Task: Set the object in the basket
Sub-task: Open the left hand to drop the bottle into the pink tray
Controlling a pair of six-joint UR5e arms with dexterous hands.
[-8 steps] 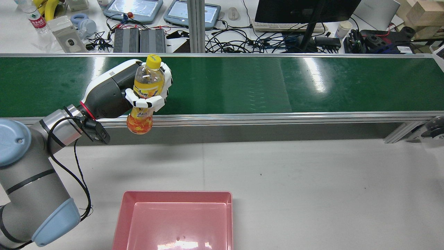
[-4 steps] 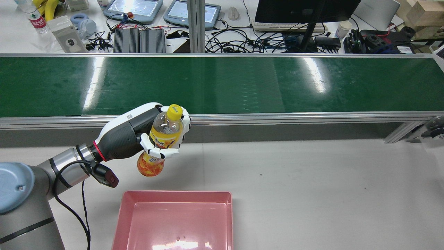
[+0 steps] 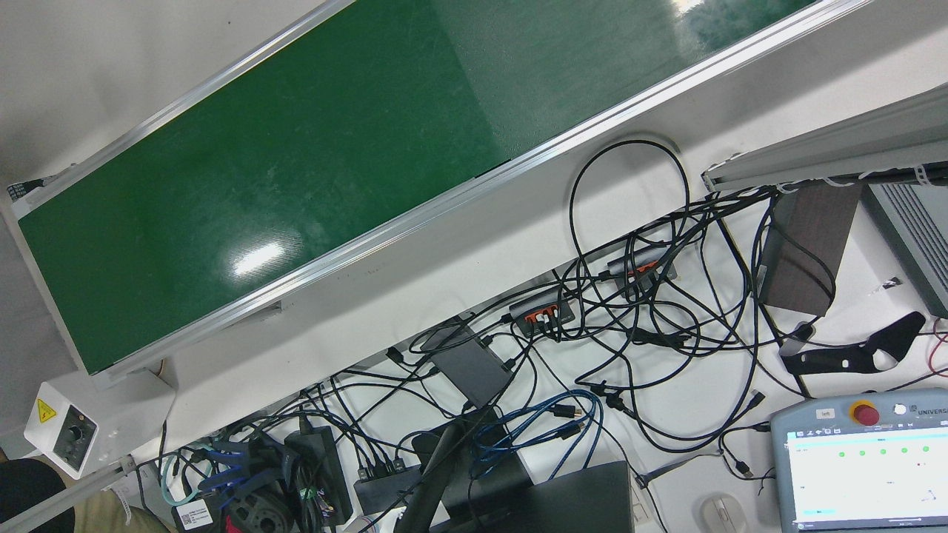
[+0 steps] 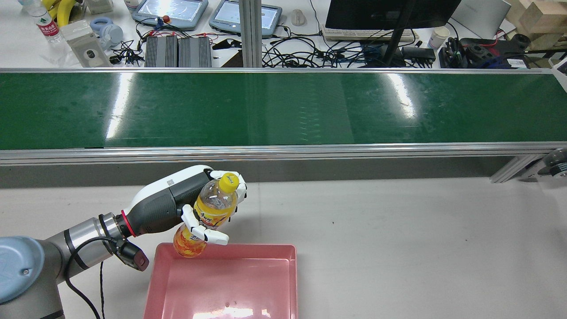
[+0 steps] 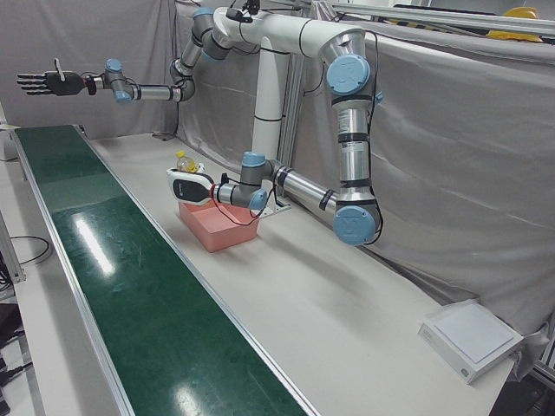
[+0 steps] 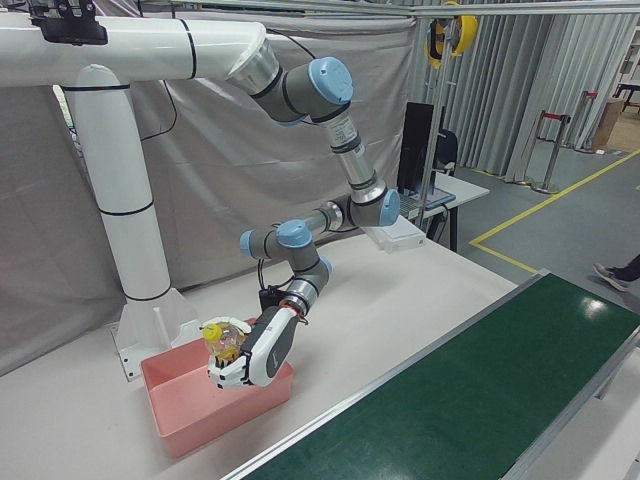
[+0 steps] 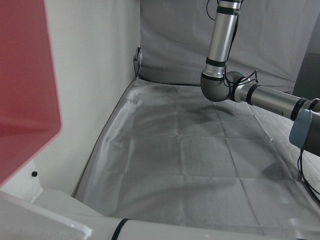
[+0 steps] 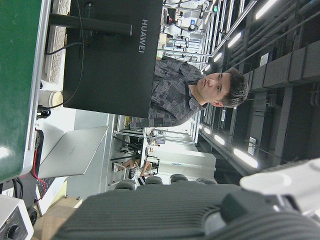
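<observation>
One bottle (image 4: 207,215) of orange drink, yellow-capped, sits in the left hand (image 4: 195,208), whose white fingers (image 4: 207,235) are wrapped around its label. It hangs in the air over the far left corner of the pink basket (image 4: 266,283), its base just above the rim there. The long axis is tilted: cap up and leaning toward the conveyor belt (image 4: 283,108), base down toward the basket. In the right-front view the same hand (image 6: 245,362) and bottle (image 6: 222,343) show at the basket's (image 6: 190,410) corner.

Inside the basket the floor is bare, and the grey surface (image 4: 398,239) to its right lies open up to the belt's near rail. The basket's near edge is cut off by the rear view's frame.

Raised well away beyond the belt's end in the left-front view, the right hand (image 5: 45,82) has its fingers spread and holds nothing. The bottle (image 5: 185,162) there is small and largely hidden by the left hand (image 5: 192,184), so the label cannot be read.
</observation>
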